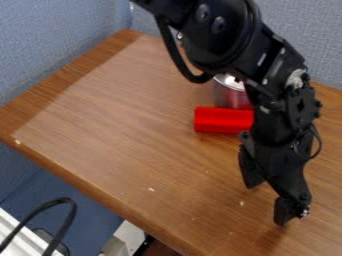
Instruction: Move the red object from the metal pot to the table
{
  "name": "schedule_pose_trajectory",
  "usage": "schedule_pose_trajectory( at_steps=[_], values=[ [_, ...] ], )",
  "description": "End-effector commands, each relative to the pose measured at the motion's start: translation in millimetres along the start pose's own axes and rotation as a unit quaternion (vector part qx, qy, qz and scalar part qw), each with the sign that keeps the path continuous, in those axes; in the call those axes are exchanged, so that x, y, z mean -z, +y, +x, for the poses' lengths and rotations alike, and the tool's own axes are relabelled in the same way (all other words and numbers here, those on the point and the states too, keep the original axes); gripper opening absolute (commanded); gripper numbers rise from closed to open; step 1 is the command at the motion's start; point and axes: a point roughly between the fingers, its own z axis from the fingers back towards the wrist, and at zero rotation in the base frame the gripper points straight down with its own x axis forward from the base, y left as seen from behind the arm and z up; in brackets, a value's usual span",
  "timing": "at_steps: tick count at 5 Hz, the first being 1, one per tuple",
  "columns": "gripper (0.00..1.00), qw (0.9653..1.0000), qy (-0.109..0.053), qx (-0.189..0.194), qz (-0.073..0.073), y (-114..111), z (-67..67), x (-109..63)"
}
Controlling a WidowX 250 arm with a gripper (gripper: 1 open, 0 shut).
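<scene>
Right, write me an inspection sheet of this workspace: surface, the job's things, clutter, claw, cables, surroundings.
Surface: brown wooden table with visible grain and a few small pale specks
Red object: lying on the table in front of the pot, outside it, its right end by the arm
Metal pot: shiny, behind the red object, partly hidden by the arm
Clutter: nothing seen on the visible tabletop
Claw: low over the right part of the table, fingers apart, nothing seen between them
Cables: a black cable at lower left, off the table; another looped along the arm
Surroundings: blue-grey textured panels behind and left; white item at lower left
</scene>
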Motion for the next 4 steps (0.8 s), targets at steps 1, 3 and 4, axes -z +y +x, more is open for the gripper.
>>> schedule_pose_trajectory(
  at_steps=[1,3,4],
  values=[
    [1.0,0.9999,-0.009,-0.011,0.005,7.3,4.9,-3.7],
    [1.0,0.9998,-0.008,-0.019,0.009,12.1,7.0,-4.6],
    [1.0,0.9997,-0.007,-0.022,0.01,14.2,7.8,-5.3]
  ],
)
